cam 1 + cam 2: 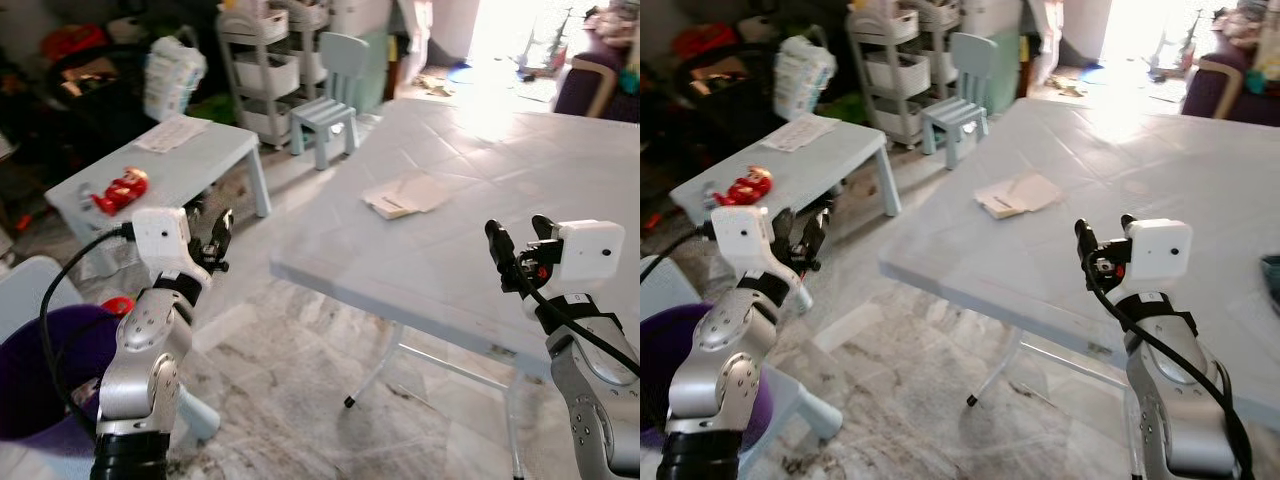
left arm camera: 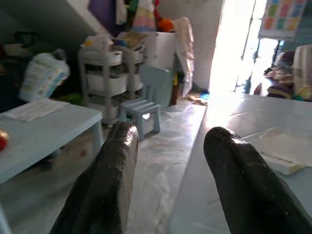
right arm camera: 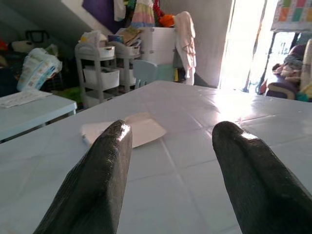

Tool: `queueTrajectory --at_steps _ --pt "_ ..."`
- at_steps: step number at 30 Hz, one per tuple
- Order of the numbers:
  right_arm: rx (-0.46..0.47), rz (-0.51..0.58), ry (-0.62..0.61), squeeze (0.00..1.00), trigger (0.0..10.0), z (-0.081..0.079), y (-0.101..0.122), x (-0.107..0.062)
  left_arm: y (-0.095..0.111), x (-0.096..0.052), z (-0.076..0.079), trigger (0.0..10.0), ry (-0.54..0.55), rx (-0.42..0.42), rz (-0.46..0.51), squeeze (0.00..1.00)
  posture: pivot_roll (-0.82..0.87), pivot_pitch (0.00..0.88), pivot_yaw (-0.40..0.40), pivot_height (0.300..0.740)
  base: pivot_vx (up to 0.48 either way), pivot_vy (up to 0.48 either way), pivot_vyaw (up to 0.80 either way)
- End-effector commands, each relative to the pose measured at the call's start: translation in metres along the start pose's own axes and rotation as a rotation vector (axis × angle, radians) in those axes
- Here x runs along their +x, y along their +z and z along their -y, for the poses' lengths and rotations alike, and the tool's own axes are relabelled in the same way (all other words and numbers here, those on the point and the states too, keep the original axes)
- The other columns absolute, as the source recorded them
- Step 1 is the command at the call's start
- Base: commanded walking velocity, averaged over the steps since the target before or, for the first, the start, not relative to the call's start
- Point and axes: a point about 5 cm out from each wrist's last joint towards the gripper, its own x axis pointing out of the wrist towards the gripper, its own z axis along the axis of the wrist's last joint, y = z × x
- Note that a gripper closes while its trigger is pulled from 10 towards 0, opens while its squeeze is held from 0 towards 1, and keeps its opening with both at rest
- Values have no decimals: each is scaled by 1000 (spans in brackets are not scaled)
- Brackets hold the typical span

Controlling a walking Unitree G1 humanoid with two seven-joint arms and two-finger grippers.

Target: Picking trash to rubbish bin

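Both grippers were up, spread wide and empty.
The right gripper (image 3: 170, 170) hovered over the big table (image 1: 560, 200), paper trash (image 1: 405, 193) ahead; the left gripper (image 2: 170, 170) hung beside its edge.

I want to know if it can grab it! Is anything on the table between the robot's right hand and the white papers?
No, just bare table top lies between the open right gripper and the papers, as the right wrist view shows.

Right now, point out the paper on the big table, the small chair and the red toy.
paper (image 1: 405, 194), left eye view, middle of the top sheet
small chair (image 1: 326, 112), left eye view, on the seat
red toy (image 1: 121, 190), left eye view, middle of its body
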Motion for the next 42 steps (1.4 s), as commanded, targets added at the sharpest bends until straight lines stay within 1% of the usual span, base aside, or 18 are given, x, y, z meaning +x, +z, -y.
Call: queueTrajectory --at_steps 1,3,9,10,15,19,29,37,39,42 --pt "6 17 25 0 10000 -6 6 4 -1 1 -7 10000 43 -17 -24 0 -131 0 52 740 0 0 -738" --pt "8 14 28 0 10000 -8 6 4 -3 0 -10 10000 61 -43 -35 0 -131 0 53 740 0 0 -738" --pt "8 13 33 0 10000 -9 7 4 -6 1 -8 10000 54 -53 -49 0 -135 0 56 740 0 0 -738" --pt "6 12 35 0 10000 -10 7 5 -8 2 -3 10000 36 -49 -55 0 -136 0 58 740 0 0 -738" --pt "2 12 35 0 10000 -10 8 6 -11 3 4 10000 5 -40 -63 0 -137 0 55 740 0 0 -738" --pt "0 13 36 0 10000 -10 9 7 -11 2 5 10000 4 -54 -62 0 -137 0 54 740 0 -271 -738" --pt "-4 12 43 0 10000 -11 10 9 -12 3 3 10000 20 -61 -70 0 -138 0 52 740 0 0 -743" --pt "-5 15 46 0 10000 -12 11 11 -10 7 6 10000 6 -64 -62 0 -142 0 53 740 0 0 -752" --pt "-2 21 48 0 10000 -12 12 12 -9 8 7 10000 5 -68 -60 0 -142 0 53 740 0 -262 -675" --pt "-3 27 51 0 10000 -13 13 13 -9 9 7 10000 2 -69 -61 0 -141 0 55 740 0 -262 0"
